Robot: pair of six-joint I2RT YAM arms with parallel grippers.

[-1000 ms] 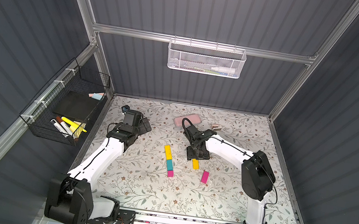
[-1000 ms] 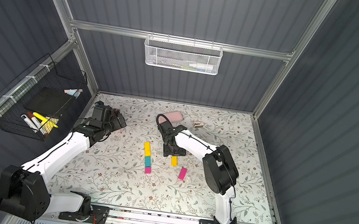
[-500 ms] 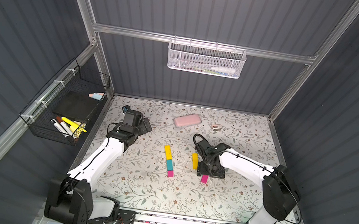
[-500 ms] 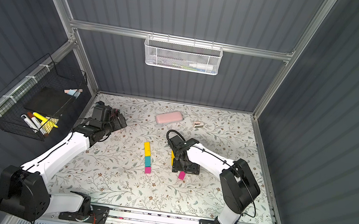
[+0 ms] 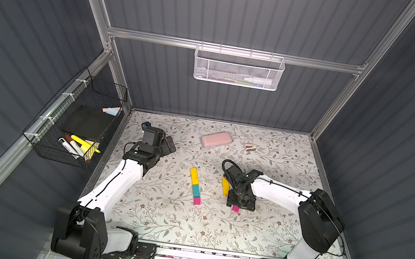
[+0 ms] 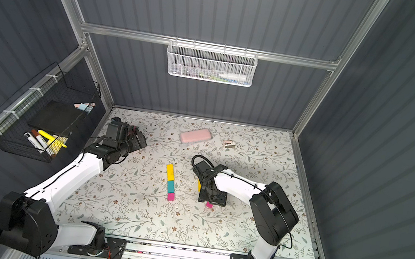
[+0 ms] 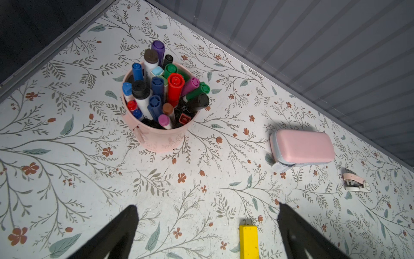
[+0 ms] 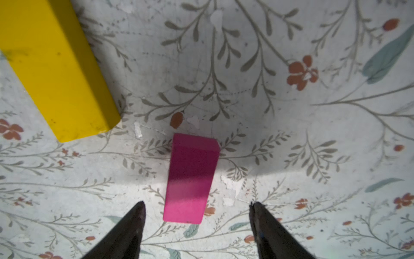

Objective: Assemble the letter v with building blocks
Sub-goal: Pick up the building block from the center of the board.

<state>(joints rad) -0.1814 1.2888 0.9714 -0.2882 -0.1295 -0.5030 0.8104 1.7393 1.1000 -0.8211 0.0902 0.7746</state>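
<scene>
One line of building blocks lies mid-table in both top views: a long yellow block (image 5: pixel 194 176), a teal block (image 5: pixel 195 189) and a short magenta cube (image 5: pixel 197 200), end to end. To its right lies a second yellow block (image 5: pixel 225 186) (image 8: pixel 56 71), and just in front of that a magenta block (image 8: pixel 190 179) (image 6: pixel 209 205). My right gripper (image 8: pixel 197 203) (image 5: pixel 241 200) hangs low over the magenta block, open. Its fingertips straddle the block's near end with a gap on each side. My left gripper (image 7: pixel 207 206) (image 5: pixel 167 143) is open and empty at the back left, with the first yellow block's end (image 7: pixel 248 241) some way to its front right.
A pale pink case (image 5: pixel 216 139) and a small pink stapler-like item (image 5: pixel 250 147) lie near the back wall. A pink cup of markers (image 7: pixel 156 134) stands in the back left corner. A black wire basket (image 5: pixel 79 127) with markers hangs on the left wall.
My right gripper has moved from over the second yellow block toward the front, down over the magenta block. That yellow block lies free. The left arm has not moved.
</scene>
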